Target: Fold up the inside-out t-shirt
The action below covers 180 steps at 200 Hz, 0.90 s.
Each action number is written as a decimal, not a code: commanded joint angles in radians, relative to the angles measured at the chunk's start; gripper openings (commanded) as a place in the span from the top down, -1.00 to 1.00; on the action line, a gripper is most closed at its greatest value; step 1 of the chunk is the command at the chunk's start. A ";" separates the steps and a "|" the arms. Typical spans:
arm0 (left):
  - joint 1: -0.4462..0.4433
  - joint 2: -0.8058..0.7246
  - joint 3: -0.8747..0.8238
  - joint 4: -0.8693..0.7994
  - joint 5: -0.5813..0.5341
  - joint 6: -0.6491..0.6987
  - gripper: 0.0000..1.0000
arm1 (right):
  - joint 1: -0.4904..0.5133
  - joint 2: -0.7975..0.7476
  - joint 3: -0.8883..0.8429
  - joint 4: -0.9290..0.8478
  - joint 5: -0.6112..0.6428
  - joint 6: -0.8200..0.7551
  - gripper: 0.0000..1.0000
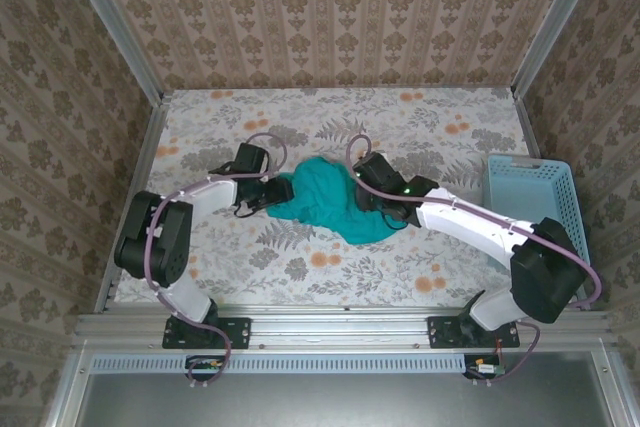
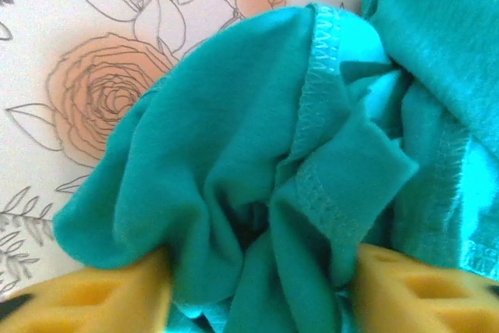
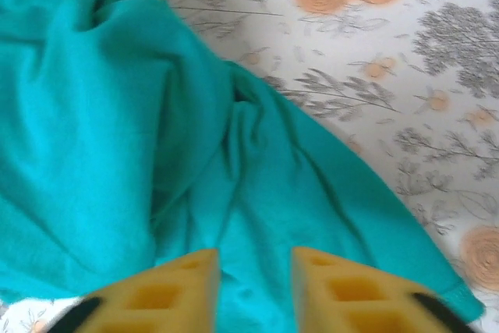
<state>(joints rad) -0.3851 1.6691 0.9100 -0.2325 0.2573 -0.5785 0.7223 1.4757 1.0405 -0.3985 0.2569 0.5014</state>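
Inside-out t-shirt point(image 1: 325, 202) in a heap between left tool point(image 2: 257, 282) and right tool point(image 3: 253, 290).

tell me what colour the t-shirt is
The t-shirt is plain teal-green with no print, clearest in the left wrist view.

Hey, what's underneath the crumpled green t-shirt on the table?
The floral table cover runs out from beneath the t-shirt at its visible edges. Whatever lies below the bunched middle is covered by fabric, so nothing there can be confirmed.
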 commanded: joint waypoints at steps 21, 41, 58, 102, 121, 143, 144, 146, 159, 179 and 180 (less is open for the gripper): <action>-0.024 -0.074 -0.042 0.083 0.041 0.005 0.11 | 0.066 0.156 0.187 0.065 -0.117 -0.067 -0.08; -0.026 -0.102 -0.071 0.107 0.055 0.006 0.21 | 0.093 0.264 0.287 0.035 -0.105 -0.084 -0.15; -0.026 -0.118 -0.090 0.122 0.066 0.011 0.31 | 0.094 0.356 0.369 -0.022 -0.051 -0.066 -0.13; -0.024 -0.160 -0.129 0.175 0.092 0.016 0.46 | 0.073 0.442 0.418 -0.077 0.025 -0.069 0.37; -0.015 -0.172 -0.134 0.179 0.086 0.016 0.37 | 0.067 0.393 0.384 -0.073 0.049 -0.070 0.82; 0.002 -0.171 -0.144 0.182 0.069 0.005 0.31 | 0.046 0.315 0.308 -0.045 0.067 -0.047 1.00; 0.004 -0.171 -0.144 0.183 0.069 0.004 0.30 | 0.045 0.310 0.304 -0.044 0.066 -0.046 1.00; 0.005 -0.171 -0.146 0.184 0.067 0.002 0.29 | 0.042 0.303 0.295 -0.039 0.065 -0.042 1.00; 0.011 -0.163 -0.146 0.190 0.069 -0.003 0.27 | 0.032 0.255 0.232 -0.006 0.059 -0.023 1.00; 0.010 -0.137 -0.134 0.195 0.083 -0.004 0.28 | 0.027 0.188 0.149 0.040 0.060 0.007 1.00; 0.010 -0.135 -0.133 0.196 0.084 -0.004 0.29 | 0.027 0.185 0.147 0.041 0.060 0.010 1.00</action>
<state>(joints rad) -0.3786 1.5246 0.7773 -0.0601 0.3225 -0.5762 0.7605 1.7493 1.2659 -0.4026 0.2836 0.4603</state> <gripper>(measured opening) 0.366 0.068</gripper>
